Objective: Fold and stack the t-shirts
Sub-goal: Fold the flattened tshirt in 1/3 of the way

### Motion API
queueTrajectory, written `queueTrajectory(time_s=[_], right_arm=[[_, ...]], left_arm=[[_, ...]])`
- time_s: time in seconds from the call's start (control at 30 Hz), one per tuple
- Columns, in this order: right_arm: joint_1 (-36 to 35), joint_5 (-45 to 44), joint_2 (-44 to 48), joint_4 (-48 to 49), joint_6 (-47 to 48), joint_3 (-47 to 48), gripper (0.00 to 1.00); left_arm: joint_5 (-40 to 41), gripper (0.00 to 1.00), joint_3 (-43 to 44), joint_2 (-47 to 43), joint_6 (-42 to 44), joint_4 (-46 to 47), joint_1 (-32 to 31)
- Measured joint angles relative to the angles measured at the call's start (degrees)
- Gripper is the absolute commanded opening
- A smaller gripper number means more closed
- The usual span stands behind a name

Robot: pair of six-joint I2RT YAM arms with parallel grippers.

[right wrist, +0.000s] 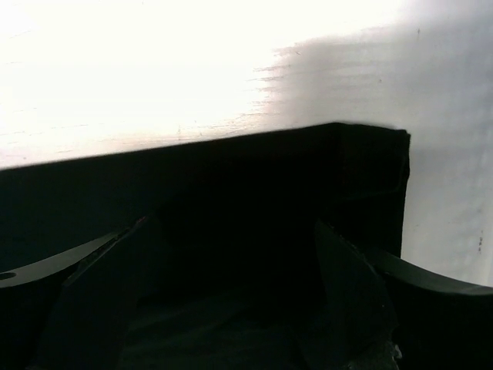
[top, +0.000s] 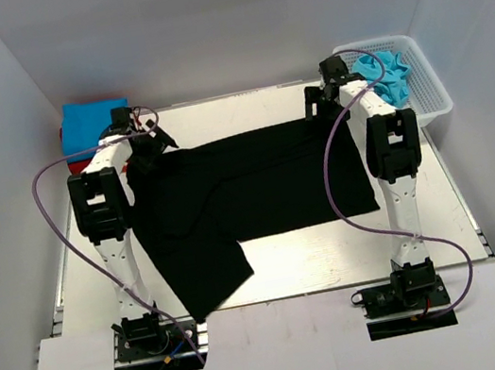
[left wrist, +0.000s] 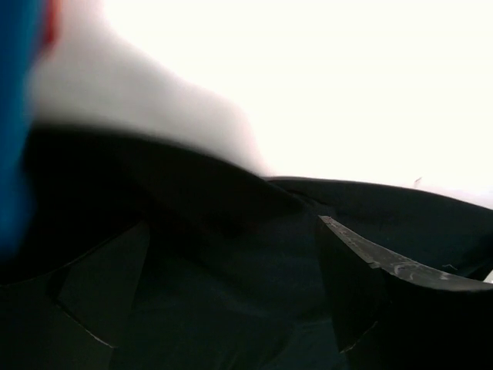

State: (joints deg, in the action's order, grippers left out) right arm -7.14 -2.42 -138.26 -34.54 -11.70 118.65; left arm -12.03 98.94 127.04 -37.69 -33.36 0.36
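A black t-shirt (top: 248, 185) lies spread across the table, with one part trailing toward the near left. My left gripper (top: 151, 148) is at the shirt's far left corner. In the left wrist view it (left wrist: 231, 297) is open, with black cloth (left wrist: 231, 231) between and under its fingers (left wrist: 350, 285). My right gripper (top: 320, 105) is at the shirt's far right edge. In the right wrist view it (right wrist: 227, 301) is open over the black cloth (right wrist: 231, 193), near the shirt's corner. A folded bright blue shirt (top: 93, 122) lies on a red one (top: 64, 141) at the far left. A turquoise shirt (top: 387, 74) sits in the basket.
A white lattice basket (top: 431, 95) stands at the far right corner. White walls enclose the table on the left, back and right. Purple cables loop beside both arms. Bare table (top: 355, 248) shows near the shirt's front edge.
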Motion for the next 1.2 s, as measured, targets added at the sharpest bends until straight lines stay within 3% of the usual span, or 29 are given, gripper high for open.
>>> queueTrajectory(time_s=[0.13, 0.37, 0.6, 0.83, 0.97, 1.2], right_arm=[[0.2, 1.6, 0.0, 0.5, 1.4, 0.1, 0.9], [0.3, 1.1, 0.4, 1.7, 4.3, 2.5, 0.9], [-0.9, 0.5, 7.4, 2.4, 6.0, 0.7, 0.9], [-4.1, 1.2, 28.5, 8.9, 4.0, -20.7, 0.9], [-4.4, 0.6, 39.9, 11.5, -1.9, -35.4, 0.9], [-2.8, -1.5, 52.9, 9.7, -10.4, -56.1, 0.9]], left_arm=[[-1.4, 0.99, 6.4, 3.9, 3.2, -0.1, 0.2], [0.6, 0.99, 8.0, 3.6, 7.3, -3.8, 0.3], [4.7, 0.99, 6.5, -4.4, 9.0, -9.7, 0.2], [7.0, 0.99, -10.5, -31.3, 6.9, -11.2, 0.0], [4.5, 0.99, -25.3, -46.0, 5.4, -10.1, -0.3], [-2.6, 0.99, -46.6, -55.4, 3.1, -15.5, -5.9]])
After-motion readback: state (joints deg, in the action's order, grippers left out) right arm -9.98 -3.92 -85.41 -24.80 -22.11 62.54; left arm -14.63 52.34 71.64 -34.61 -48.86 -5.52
